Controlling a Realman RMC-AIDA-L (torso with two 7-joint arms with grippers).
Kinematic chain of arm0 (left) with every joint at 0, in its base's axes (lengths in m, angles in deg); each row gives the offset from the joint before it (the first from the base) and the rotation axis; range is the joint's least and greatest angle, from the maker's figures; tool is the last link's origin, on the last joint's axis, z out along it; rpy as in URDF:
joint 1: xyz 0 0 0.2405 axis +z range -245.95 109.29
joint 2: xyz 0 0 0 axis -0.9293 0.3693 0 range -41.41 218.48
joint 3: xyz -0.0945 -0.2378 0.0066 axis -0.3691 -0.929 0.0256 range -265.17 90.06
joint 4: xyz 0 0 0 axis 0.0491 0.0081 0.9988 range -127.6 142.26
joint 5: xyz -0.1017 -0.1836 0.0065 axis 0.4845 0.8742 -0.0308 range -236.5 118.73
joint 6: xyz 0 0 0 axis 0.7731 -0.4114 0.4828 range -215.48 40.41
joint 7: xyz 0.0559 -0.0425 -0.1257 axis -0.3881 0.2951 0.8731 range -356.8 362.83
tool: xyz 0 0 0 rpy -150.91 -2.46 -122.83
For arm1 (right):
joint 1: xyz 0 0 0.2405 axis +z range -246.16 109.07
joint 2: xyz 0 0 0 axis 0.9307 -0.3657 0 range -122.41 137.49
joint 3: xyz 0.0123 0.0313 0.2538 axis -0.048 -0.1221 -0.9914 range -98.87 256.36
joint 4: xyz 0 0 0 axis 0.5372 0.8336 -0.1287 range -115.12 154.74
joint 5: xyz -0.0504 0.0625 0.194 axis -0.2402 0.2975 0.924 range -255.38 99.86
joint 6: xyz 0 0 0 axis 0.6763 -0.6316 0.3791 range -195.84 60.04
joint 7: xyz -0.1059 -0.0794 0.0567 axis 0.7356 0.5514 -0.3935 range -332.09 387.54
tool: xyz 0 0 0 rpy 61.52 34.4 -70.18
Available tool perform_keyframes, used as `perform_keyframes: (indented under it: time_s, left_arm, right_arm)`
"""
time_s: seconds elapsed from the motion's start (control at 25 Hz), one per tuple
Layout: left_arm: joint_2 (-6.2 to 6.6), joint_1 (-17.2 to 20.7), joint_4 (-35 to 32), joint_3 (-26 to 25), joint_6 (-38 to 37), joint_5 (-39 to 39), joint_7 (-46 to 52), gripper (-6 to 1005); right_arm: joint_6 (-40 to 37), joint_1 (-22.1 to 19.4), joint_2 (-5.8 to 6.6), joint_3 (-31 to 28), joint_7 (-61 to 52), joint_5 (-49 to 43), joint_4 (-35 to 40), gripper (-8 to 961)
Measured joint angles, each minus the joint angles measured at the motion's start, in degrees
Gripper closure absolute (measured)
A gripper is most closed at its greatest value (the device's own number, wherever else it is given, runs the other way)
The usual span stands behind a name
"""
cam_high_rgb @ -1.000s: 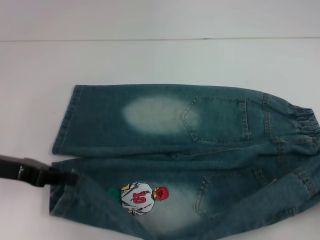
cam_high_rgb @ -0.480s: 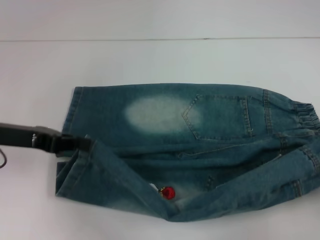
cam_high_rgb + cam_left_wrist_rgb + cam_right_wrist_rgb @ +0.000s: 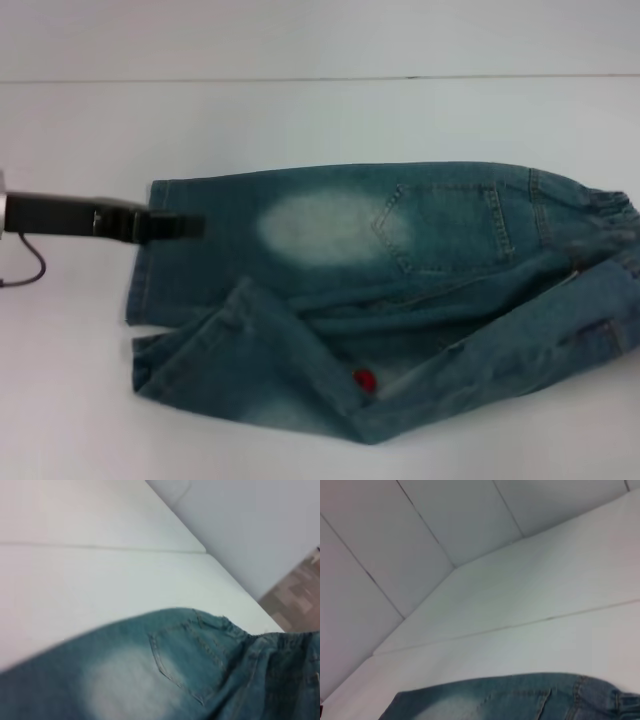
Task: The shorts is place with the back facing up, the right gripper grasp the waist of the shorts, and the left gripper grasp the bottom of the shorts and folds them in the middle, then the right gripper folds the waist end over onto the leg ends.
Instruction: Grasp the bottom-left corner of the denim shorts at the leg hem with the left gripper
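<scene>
Shorts [image 3: 400, 290] lying across the lower middle of the head view on a white table [image 3: 300, 120], running from left of centre to the right edge. Blue-green washed denim, with a pale faded oval [image 3: 325, 225] in mid-frame and one back pocket [image 3: 450, 228] showing to its right. The near leg is folding over diagonally, its hem [image 3: 180, 340] lying at lower left and its plainer faded side facing up; only a red spot of the print [image 3: 366, 380] is peeking out at the fold. The ruffled waist [image 3: 605, 215] is bunching at the right edge.

Left gripper [image 3: 172, 226] is reaching in from the left edge, its black tip sitting over the far leg's hem [image 3: 155, 200]; cannot tell whether it is pinching fabric. Right gripper is out of frame in every view.

Left wrist view: pocket and faded patch close up.
</scene>
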Motion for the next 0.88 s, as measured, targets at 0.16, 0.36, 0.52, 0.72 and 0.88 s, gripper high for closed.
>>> perform_keyframes:
  time_s: [0.16, 0.36, 0.52, 0.72, 0.88]
  left_arm:
    - [-0.16, -0.68, 0.50, 0.33, 2.60, 0.53, 0.34, 948]
    - [-0.30, -0.81, 1.41, 1.41, 4.02, 0.91, 0.62, 934]
    - [-0.38, -0.21, 1.56, 1.74, 4.19, 0.84, 1.90, 914]
    - [-0.52, 0.66, 1.73, 3.24, 2.24, 0.62, 2.88, 890]
    - [-1.13, 1.11, 1.74, 4.36, 1.44, 0.93, 2.49, 871]
  right_arm:
    - [0.82, 1.17, 0.37, 0.02, -0.65, 0.57, 1.21, 847]
    - [3.01, 2.04, 0.37, 0.44, -1.07, 0.40, 1.24, 846]
    - [3.83, 2.04, 0.00, 0.55, -0.77, 0.38, 1.00, 845]
    - [3.84, 1.93, -0.21, 0.58, -0.67, 0.38, 0.92, 844]
    - [3.77, 1.77, -0.43, 0.72, -0.66, 0.38, 0.87, 843]
